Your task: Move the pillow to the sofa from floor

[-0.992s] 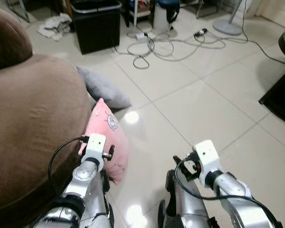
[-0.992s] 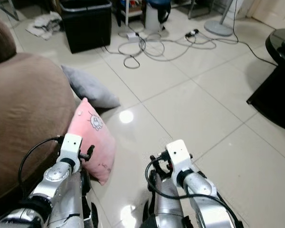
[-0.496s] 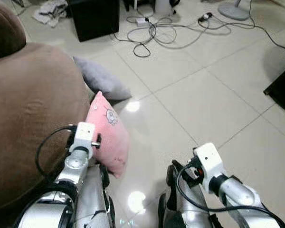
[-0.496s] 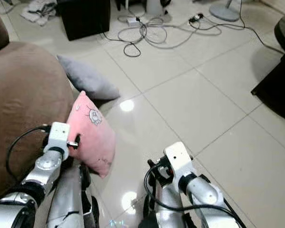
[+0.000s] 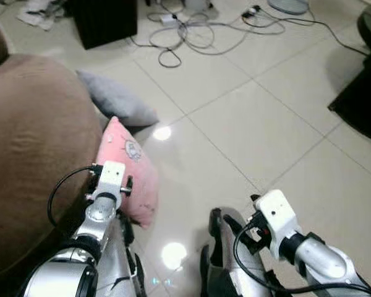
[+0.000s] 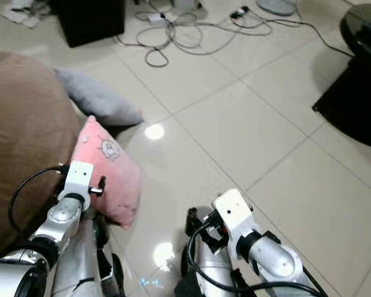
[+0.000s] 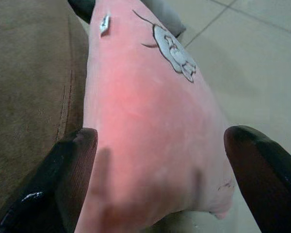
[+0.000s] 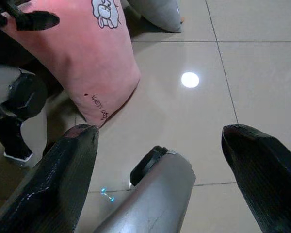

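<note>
A pink pillow [image 5: 133, 170] with a small cartoon print stands on edge on the tiled floor, leaning against the brown sofa [image 5: 31, 136]. My left gripper [image 7: 169, 160] is open, low beside the sofa. Its two black fingers [image 7: 72, 165] straddle the near end of the pink pillow [image 7: 150, 116], and I cannot tell whether they touch it. My right gripper [image 8: 160, 138] is open too and hangs over bare tiles, with the pink pillow [image 8: 94, 53] off to one side of it. A grey pillow [image 5: 114, 99] lies on the floor just beyond the pink one.
A black bin [image 5: 102, 21], a tangle of cables [image 5: 191, 37] and crumpled cloth [image 5: 34, 15] lie at the far side of the room. Dark furniture [image 5: 362, 93] stands on the right. My own leg [image 8: 155, 194] shows below the right gripper.
The whole view has shifted as the camera moved and tilted down. My left wrist has slid a little towards the sofa side of the pink pillow. Both pillows lie as before.
</note>
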